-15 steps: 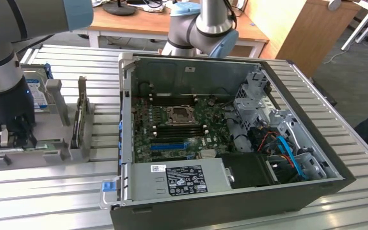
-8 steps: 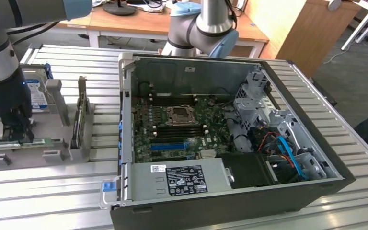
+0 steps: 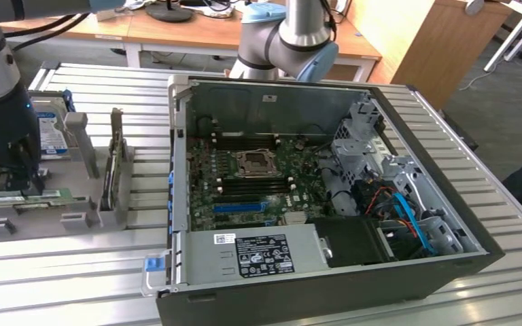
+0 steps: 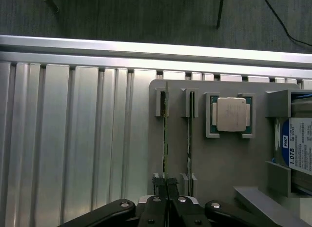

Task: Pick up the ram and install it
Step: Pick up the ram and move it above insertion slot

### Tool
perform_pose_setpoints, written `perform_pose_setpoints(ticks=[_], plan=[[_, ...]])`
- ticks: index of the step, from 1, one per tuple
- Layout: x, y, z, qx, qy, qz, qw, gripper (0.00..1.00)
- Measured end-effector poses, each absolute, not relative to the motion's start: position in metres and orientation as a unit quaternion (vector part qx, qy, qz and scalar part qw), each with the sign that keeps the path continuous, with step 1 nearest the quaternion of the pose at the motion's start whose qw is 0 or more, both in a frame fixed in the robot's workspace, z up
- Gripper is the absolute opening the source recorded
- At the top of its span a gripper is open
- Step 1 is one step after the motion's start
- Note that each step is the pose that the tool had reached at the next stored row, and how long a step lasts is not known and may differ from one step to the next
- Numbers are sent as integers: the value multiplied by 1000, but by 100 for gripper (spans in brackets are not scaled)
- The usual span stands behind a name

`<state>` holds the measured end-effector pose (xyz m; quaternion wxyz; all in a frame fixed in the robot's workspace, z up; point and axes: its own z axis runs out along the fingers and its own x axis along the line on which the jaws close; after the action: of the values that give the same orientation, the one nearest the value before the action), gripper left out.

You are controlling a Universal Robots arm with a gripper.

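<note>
Black gripper (image 4: 167, 184) fingers sit closest in the wrist view, pressed together on one end of the ram (image 4: 165, 134), which is held on edge just above its slot in the grey fixture tray (image 4: 219, 158). Their tips meet along the thin board's top edge, pinching it, and the ram runs straight away from them over the slot's far post. Just beside the gripped stick, one slot over, stands a second thin board (image 4: 189, 134), parallel to it and apart from the fingers. That makes two sticks on edge.

Beyond that second board from the gripper lies one square silver processor (image 4: 231, 113) in its own pocket, and past that one hard drive (image 4: 298, 149) with a blue and white label.

In the exterior view the gripper (image 3: 11, 183) is down over the fixture tray (image 3: 89, 217), with the green ram (image 3: 48, 195) at its fingers. The hard drive (image 3: 48, 132) is just behind it, and one dark expansion card (image 3: 114, 163) stands upright nearby, between the tool and the open computer case (image 3: 334, 288). The case is well apart from the gripper on the ribbed metal table (image 3: 62, 285), with its one motherboard (image 3: 242, 187) exposed.
</note>
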<state>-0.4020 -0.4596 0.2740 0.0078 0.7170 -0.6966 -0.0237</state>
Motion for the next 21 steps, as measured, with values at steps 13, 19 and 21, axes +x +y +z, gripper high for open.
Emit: perform_pose_setpoints(ticks=[13, 19, 21], plan=[[-402, -460, 302, 717, -697, -24, 8, 12], [-402, -460, 314, 717, -697, -24, 8, 12], [-402, -460, 318, 717, -697, -24, 8, 12]])
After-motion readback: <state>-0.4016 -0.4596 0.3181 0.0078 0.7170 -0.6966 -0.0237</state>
